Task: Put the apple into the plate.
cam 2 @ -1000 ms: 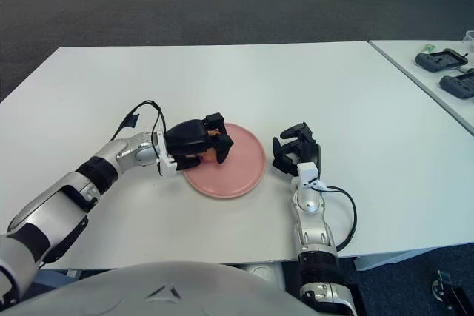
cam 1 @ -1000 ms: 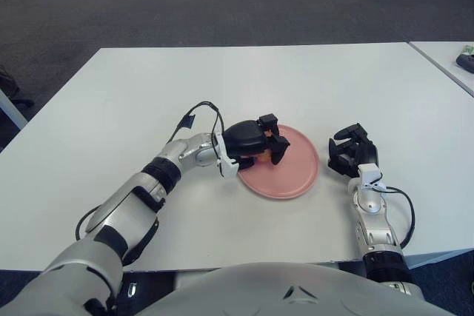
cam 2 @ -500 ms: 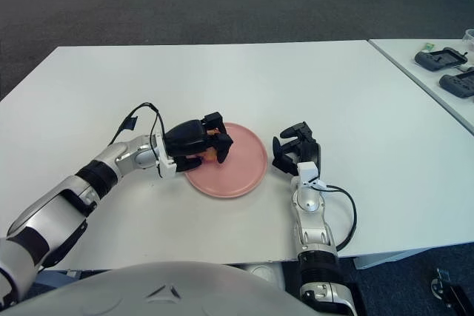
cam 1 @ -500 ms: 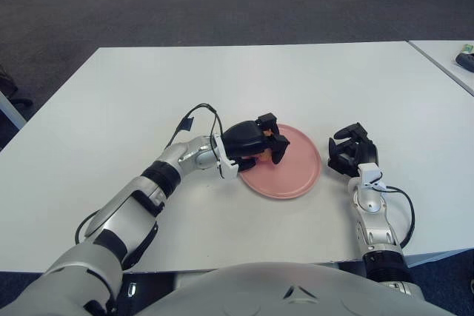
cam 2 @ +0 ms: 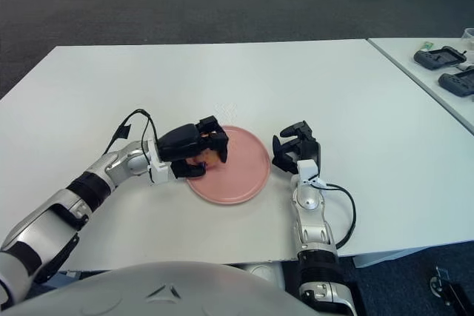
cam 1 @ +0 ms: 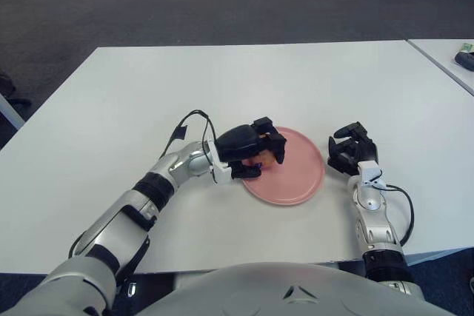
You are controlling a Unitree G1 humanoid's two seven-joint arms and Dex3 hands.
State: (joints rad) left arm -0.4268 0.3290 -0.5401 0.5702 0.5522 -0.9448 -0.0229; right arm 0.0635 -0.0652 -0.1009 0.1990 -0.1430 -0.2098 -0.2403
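Left eye view: the left hand (cam 1: pixel 252 151) is over the left rim of the plate (cam 1: pixel 300 185), fingers clamped on the apple (cam 1: pixel 260 160), probably to set it down inside. The right hand (cam 1: pixel 350 151), fingers curled and empty, waits just right of the plate.

The table (cam 1: pixel 311 79) has a smooth, matt white top, laminate by the look of it, with a faint sheen where the room light falls. The plate (cam 1: pixel 296 183) is pink and matt, likely plastic, smooth right across its bare face. The left hand (cam 1: pixel 248 152) is cased in black plastic with a slight gloss on the knuckle shell; its forearm runs to brushed silver metal with black bands, and a thin black rubbery cable loops over it. The right hand (cam 1: pixel 351 155) is the same black plastic, on a glossy silver-and-white forearm. The apple (cam 2: pixel 205 158) shows only an orange sliver (finish hard to judge). Beyond lies the floor (cam 1: pixel 148 5), dark grey carpet, rough and dull.
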